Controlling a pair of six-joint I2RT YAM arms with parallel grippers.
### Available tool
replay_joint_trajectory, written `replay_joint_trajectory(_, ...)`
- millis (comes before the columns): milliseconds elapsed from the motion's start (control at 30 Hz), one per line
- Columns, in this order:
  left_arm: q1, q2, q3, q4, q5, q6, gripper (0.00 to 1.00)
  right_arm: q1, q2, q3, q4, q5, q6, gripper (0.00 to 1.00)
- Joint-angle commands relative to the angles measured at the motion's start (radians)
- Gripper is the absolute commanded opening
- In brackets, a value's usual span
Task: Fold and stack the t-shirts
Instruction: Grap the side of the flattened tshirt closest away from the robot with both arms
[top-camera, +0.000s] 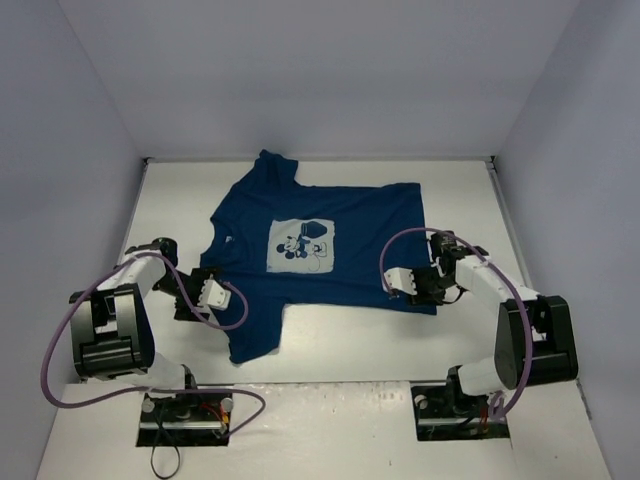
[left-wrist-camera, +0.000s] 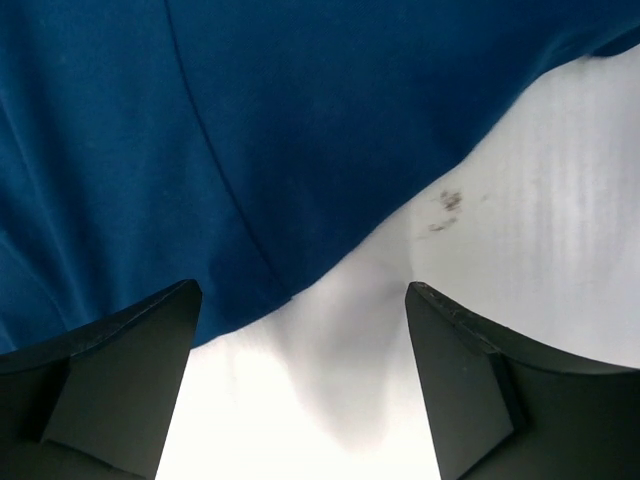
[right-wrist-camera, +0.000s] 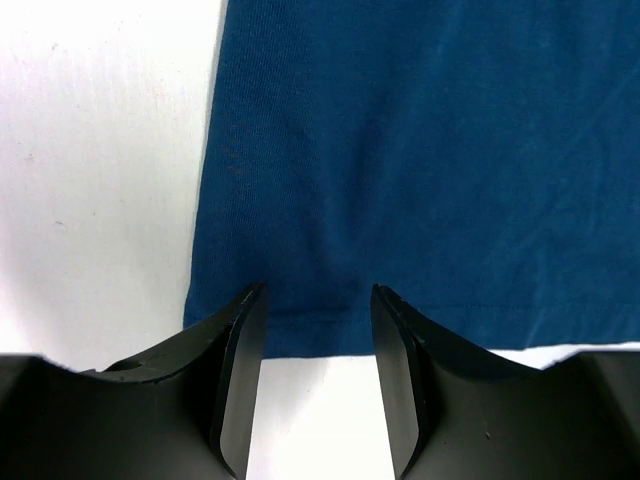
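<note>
White table (top-camera: 330, 350) (grey walls (top-camera: 330, 70)), navy t-shirt (top-camera: 370, 225) flat.

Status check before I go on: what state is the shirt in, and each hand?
Shirt: unfolded, spread flat, print up.
Left hand: open at the shirt's edge, holding nothing.
Right hand: part open, astride the hem, cloth lying flat between its fingers.

From my overhead view I see a white table (top-camera: 330, 345) filling the lower frame. It is boxed in by three plain, pale grey-lavender panels: a back wall (top-camera: 320, 70) across the top, a left wall (top-camera: 60, 150) and a right wall (top-camera: 590, 150) at the sides. The light is even and soft. My left wrist view shows small dark scuff marks (left-wrist-camera: 447, 205) right of centre on the tabletop.
</note>
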Motion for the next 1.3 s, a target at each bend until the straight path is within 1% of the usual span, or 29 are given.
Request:
replay_joint_trajectory(0, 0.005, 0.028, 0.064, 0.0, 0.02, 0.052, 0.75, -0.008, 0.03, 0.037, 0.009, -0.019, -0.028, 0.43)
replay_joint_trajectory(67, 0.005, 0.043, 0.078, 0.0, 0.021, 0.056, 0.7, -0.007, 0.038, 0.036, 0.009, -0.016, -0.034, 0.43)
replay_joint_trajectory(100, 0.005, 0.047, 0.081, -0.001, 0.023, 0.061, 0.63, -0.007, 0.044, 0.036, 0.01, -0.015, -0.041, 0.43)
replay_joint_trajectory(200, 0.001, 0.054, 0.081, -0.002, 0.033, 0.081, 0.5, -0.008, 0.06, 0.034, 0.013, -0.007, -0.049, 0.42)
replay_joint_trajectory(267, -0.004, 0.057, 0.08, -0.002, 0.039, 0.083, 0.46, -0.008, 0.064, 0.031, 0.012, -0.004, -0.052, 0.42)
replay_joint_trajectory(467, -0.004, 0.034, 0.04, -0.009, 0.056, 0.135, 0.44, -0.007, 0.064, 0.025, 0.013, -0.002, -0.059, 0.43)
replay_joint_trajectory(600, -0.004, -0.004, 0.016, -0.035, 0.069, 0.172, 0.45, -0.009, 0.03, 0.014, 0.01, 0.001, -0.064, 0.45)
replay_joint_trajectory(767, -0.025, 0.021, 0.019, -0.039, 0.05, 0.151, 0.44, -0.009, 0.002, 0.0, 0.005, -0.006, -0.073, 0.46)
replay_joint_trajectory(967, -0.048, 0.098, 0.077, -0.039, 0.016, 0.076, 0.34, -0.009, -0.024, 0.009, -0.027, -0.016, -0.088, 0.49)
replay_joint_trajectory(1067, -0.048, 0.121, 0.091, -0.037, -0.007, 0.072, 0.22, -0.009, -0.036, 0.029, -0.076, -0.034, -0.094, 0.5)
replay_joint_trajectory(1133, -0.048, 0.129, 0.094, -0.037, -0.016, 0.067, 0.17, -0.011, -0.054, 0.045, -0.115, -0.047, -0.091, 0.5)
replay_joint_trajectory(1200, -0.048, 0.132, 0.097, -0.037, -0.017, 0.057, 0.15, -0.009, -0.068, 0.061, -0.153, -0.069, -0.081, 0.5)
replay_joint_trajectory(1267, -0.048, 0.132, 0.094, -0.036, -0.017, 0.056, 0.14, -0.005, -0.117, 0.069, -0.212, -0.082, -0.085, 0.47)
